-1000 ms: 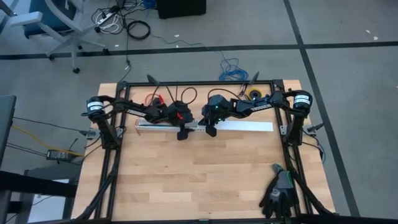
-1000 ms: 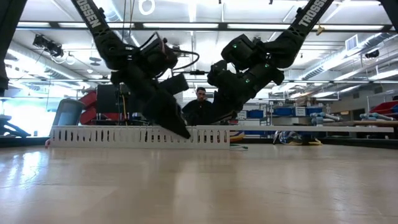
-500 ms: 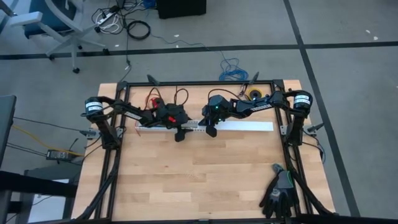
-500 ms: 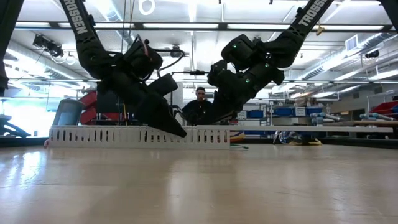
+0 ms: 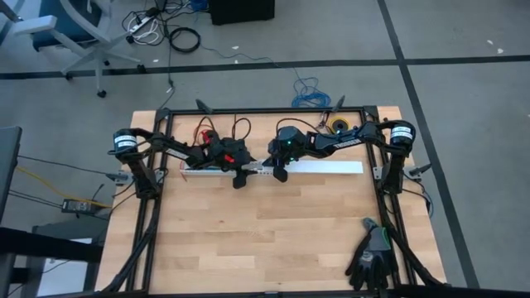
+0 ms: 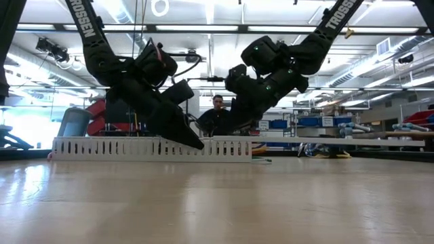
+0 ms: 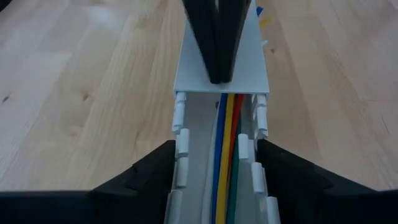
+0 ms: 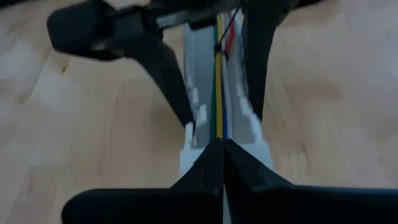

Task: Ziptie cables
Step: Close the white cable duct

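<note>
Wooden table (image 5: 273, 240): at frame centre, left gripper (image 7: 217, 162) straddles the channel (image 7: 205, 155), spread; right gripper (image 8: 222, 163) clenched; squeeze evenly over cables (image 7: 225, 155)

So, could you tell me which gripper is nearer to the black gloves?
Right. The right gripper is at the white channel, nearer the gloves; the left gripper sits farther left.

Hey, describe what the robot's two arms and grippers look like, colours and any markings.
Both arms are black, jointed, with white TROSSEN lettering on the upper links. The left gripper carries red parts and looping dark cables; the right gripper shows small green lights. Each has two long, tapered black fingers.
</note>
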Robot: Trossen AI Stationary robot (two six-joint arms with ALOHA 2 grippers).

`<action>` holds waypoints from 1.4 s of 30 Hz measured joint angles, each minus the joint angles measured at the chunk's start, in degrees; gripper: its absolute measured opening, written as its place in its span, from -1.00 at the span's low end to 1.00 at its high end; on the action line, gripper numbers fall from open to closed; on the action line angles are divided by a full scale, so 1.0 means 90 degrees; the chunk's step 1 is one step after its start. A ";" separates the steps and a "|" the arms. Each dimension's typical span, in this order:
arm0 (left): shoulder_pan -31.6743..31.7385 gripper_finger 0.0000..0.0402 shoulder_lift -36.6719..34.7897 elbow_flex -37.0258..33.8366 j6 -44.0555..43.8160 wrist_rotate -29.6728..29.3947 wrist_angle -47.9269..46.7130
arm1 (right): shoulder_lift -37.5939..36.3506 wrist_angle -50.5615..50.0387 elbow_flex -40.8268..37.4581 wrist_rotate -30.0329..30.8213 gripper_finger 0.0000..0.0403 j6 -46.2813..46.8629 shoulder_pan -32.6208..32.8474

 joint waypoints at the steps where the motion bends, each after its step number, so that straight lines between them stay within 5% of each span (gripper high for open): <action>1: -0.0002 0.12 0.0001 0.0000 0.0000 0.0000 0.0010 | 0.0002 0.0086 -0.0002 0.0008 -1.00 0.0004 0.0000; 10: -0.0003 0.12 0.0011 0.0000 -0.0002 -0.0040 0.0061 | -0.0100 0.0529 -0.0002 -0.0016 -1.00 0.0023 0.0027; 29: -0.0002 0.12 0.0009 0.0005 -0.0007 -0.0066 -0.0022 | -0.0965 -0.2507 0.0000 0.0372 -1.00 -0.0085 -0.0005; 42: -0.0002 0.12 0.0009 -0.0005 -0.0007 -0.0066 0.0048 | -0.0053 -0.1101 0.0029 0.0008 -1.00 0.0103 0.0051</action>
